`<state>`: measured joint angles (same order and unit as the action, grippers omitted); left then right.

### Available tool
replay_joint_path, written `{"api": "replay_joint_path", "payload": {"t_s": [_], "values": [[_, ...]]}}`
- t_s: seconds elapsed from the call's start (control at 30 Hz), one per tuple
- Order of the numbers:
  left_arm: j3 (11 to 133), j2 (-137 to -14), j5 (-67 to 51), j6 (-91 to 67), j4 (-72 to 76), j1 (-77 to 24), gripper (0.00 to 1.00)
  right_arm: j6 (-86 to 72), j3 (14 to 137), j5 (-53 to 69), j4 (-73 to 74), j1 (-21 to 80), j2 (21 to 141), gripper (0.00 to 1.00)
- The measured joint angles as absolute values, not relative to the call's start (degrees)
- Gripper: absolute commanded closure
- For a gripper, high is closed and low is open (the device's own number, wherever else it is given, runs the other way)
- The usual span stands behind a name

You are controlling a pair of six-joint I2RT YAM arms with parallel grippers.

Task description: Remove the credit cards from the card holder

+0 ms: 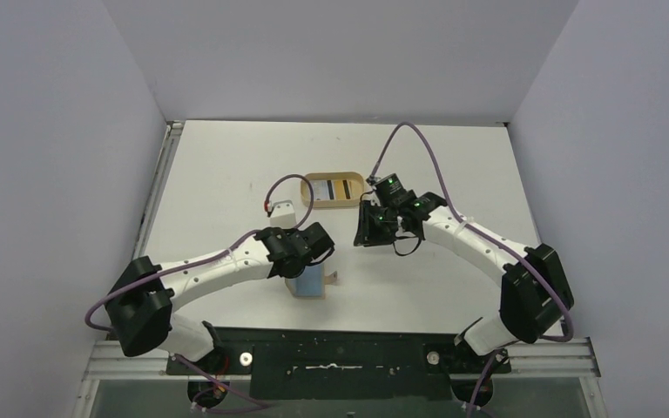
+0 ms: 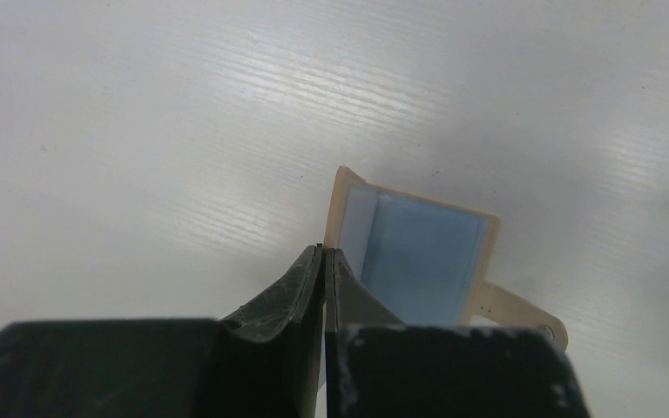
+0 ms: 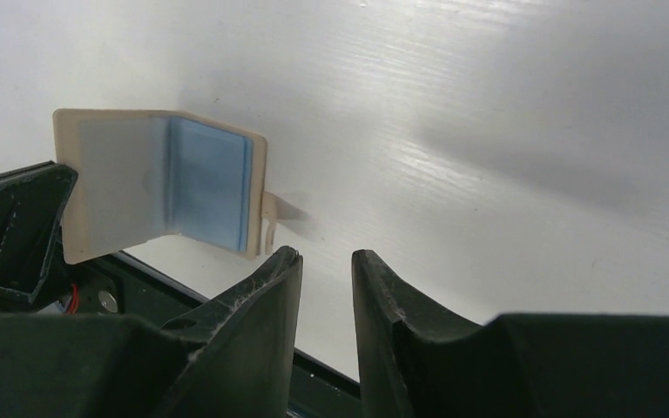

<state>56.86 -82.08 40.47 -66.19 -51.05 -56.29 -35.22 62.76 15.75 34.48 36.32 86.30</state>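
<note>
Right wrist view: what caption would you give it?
Open right end effector faces an unfolded card holder holding a blue card.

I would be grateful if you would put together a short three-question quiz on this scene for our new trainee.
1. Multiple choice: The left claw is A) wide open with nothing in it, B) shut on an edge of the card holder, C) out of every view.
2. True or false: The right claw is gripping a card.
3. Fill in: The card showing inside the opened card holder is light ____.

Key: 1 B. 2 False: its jaws stand apart with nothing between them. 3 blue.
</note>
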Motion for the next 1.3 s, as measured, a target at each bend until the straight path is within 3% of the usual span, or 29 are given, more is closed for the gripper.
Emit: {"api": "replay_joint_path", "payload": {"t_s": [0.47, 0.77, 1.07, 1.3], "values": [[72.55, -98.10, 40.32, -66.92, -56.62, -61.67, 1.00, -34.61, 53.56, 15.90, 33.54, 28.47, 81.03, 0.71], [73.84, -100.79, 40.25, -68.93, -58.02, -63.33, 1.00, -33.71, 49.87, 17.98, 32.71, 24.69, 76.38, 0.71], [49.80, -78.81, 36.77, -66.35, -39.42, -58.02, 1.00, -31.16, 51.81, 28.51, 26.55, 27.22, 73.67, 0.71], [39.99, -71.90, 34.85, -65.32, -30.50, -54.17, 1.00, -34.74, 55.24, 29.69, 18.65, 33.45, 76.58, 0.71]]}}
